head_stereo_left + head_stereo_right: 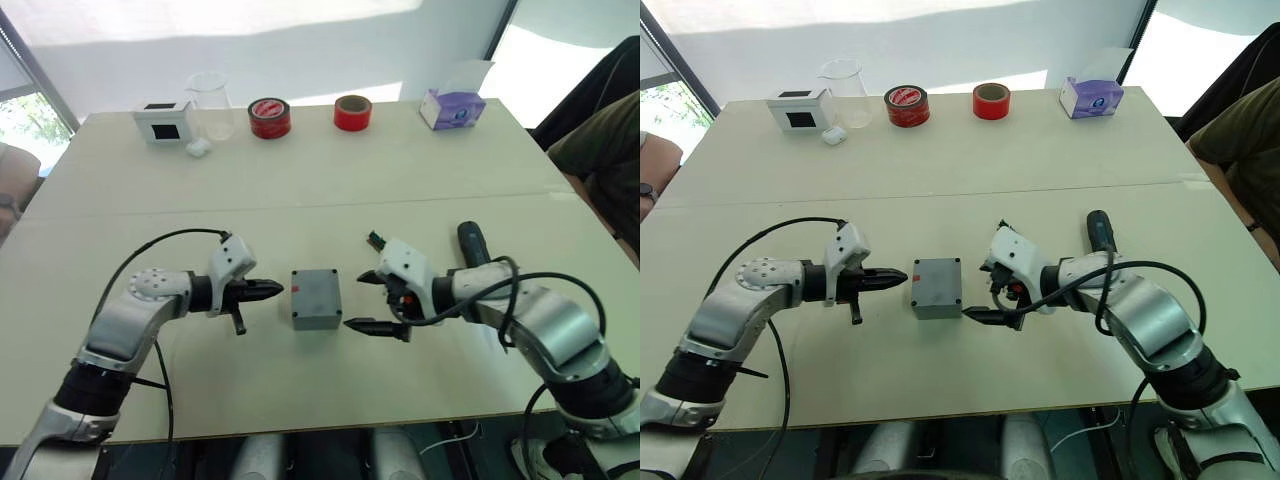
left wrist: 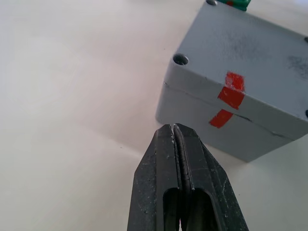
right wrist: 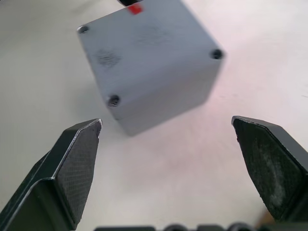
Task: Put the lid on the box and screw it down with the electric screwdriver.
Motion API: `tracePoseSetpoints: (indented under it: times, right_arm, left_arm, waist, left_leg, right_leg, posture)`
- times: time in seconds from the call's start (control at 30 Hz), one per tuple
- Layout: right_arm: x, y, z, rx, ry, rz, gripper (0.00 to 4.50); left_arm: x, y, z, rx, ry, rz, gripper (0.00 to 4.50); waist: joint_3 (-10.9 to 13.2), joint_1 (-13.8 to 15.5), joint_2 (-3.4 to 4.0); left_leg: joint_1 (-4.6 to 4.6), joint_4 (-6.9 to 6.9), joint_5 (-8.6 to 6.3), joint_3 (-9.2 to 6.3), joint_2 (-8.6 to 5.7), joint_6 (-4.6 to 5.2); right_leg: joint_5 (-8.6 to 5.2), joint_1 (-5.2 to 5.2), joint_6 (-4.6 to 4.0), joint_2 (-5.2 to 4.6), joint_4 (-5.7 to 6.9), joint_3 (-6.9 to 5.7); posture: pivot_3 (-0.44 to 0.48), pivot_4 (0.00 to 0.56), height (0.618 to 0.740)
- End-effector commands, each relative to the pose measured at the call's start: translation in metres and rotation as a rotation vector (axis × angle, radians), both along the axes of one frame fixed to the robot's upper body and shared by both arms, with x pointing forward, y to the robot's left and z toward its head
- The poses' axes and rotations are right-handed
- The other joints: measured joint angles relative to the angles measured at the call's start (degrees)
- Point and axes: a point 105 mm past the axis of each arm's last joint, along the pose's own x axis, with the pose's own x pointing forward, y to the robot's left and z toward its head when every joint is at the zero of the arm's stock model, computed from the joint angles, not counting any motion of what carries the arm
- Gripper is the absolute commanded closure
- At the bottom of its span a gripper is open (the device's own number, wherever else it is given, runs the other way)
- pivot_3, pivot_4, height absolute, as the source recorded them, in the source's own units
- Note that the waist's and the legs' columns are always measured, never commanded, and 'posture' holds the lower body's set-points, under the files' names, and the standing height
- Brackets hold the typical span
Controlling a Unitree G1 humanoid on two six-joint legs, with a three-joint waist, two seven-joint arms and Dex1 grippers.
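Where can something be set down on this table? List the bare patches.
Bare: the wide band between the back row, from white box to tissue box, and the grippers. Crowded: around the box, flanked by left gripper and right gripper, with the electric screwdriver beside.

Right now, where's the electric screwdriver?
The electric screwdriver lies on the table on the robot's right, just behind the right gripper and partly hidden by that arm; the box is further left.

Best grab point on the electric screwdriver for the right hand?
Probably the thick black barrel of the electric screwdriver, mid-length, from above. It lies flat on the table, just behind the right arm. The right hand is already open, so it could close across the barrel's width.
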Motion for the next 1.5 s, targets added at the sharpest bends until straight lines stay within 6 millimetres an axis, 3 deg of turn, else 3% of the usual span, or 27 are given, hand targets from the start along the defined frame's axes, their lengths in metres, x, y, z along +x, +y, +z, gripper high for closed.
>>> tracePoseSetpoints:
  times: [0.03,0.27,0.37,0.53,0.9,1.0,1.13,1.5]
  right_arm:
    - [0.009,-0.034,0.023,0.060,-0.101,-0.183,0.07]
    - [0.018,-0.054,0.001,0.074,-0.093,-0.333,0.07]
    - [0.023,-0.053,-0.012,0.068,-0.092,-0.357,0.66]
    - [0.029,-0.049,-0.018,0.086,-0.094,-0.370,2.31]
    - [0.036,-0.046,-0.027,0.089,-0.100,-0.388,2.31]
    - [0.037,-0.047,-0.028,0.091,-0.101,-0.390,3.01]
    - [0.036,-0.045,-0.030,0.096,-0.099,-0.389,4.47]
    - [0.031,-0.043,-0.022,0.089,-0.146,-0.351,4.47]
  left_arm:
    - [-0.012,0.004,0.048,-0.083,-0.046,-0.056,4.50]
    - [-0.028,-0.004,0.057,-0.054,-0.022,-0.147,4.50]
    - [-0.023,-0.008,0.057,-0.061,-0.025,-0.143,4.50]
    - [-0.024,-0.012,0.056,-0.067,-0.024,-0.146,4.50]
    - [-0.025,-0.012,0.057,-0.061,-0.026,-0.142,4.50]
    - [-0.026,-0.013,0.057,-0.058,-0.025,-0.144,4.50]
    - [-0.026,-0.012,0.056,-0.052,-0.024,-0.144,4.50]
    - [-0.022,-0.010,0.053,-0.053,-0.026,-0.135,4.50]
  waist:
    - [0.00,0.02,-0.01]
    - [-0.01,-0.25,0.01]
    - [-0.01,-0.27,0.01]
    - [0.00,-0.26,0.01]
    - [0.00,-0.25,0.01]
    - [0.00,-0.27,0.01]
    - [0.00,-0.26,0.01]
    - [0.00,-0.25,0.01]
  left_leg:
    - [0.00,0.00,0.00,0.00,0.00,0.00]
    - [0.03,0.00,0.00,0.03,0.00,0.00]
    - [0.03,0.00,0.00,0.04,0.00,0.00]
    - [0.03,0.00,0.00,0.05,0.00,0.00]
    - [0.03,0.00,0.00,0.04,0.00,0.00]
    - [0.03,0.00,0.00,0.04,0.00,0.00]
    - [0.03,0.00,0.00,0.04,0.00,0.00]
    - [0.03,0.00,0.00,0.04,0.00,0.00]
  right_leg:
    - [0.00,0.00,0.00,0.00,0.00,0.00]
    - [0.00,0.04,0.00,0.01,0.00,0.01]
    - [0.00,0.04,0.00,0.02,0.01,0.01]
    - [0.00,0.04,0.00,0.02,0.01,0.02]
    - [0.00,0.04,0.00,0.03,0.01,0.02]
    - [0.00,0.04,0.00,0.03,0.01,0.02]
    - [0.00,0.04,0.00,0.03,0.01,0.02]
    - [0.00,0.04,0.00,0.04,0.01,0.02]
  posture:
    - [0.000,0.150,0.740]
    - [0.000,0.150,0.740]
    - [0.000,0.150,0.740]
    - [0.000,0.150,0.740]
    - [0.000,0.150,0.740]
    - [0.000,0.150,0.740]
    - [0.000,0.150,0.740]
    - [0.000,0.150,0.740]
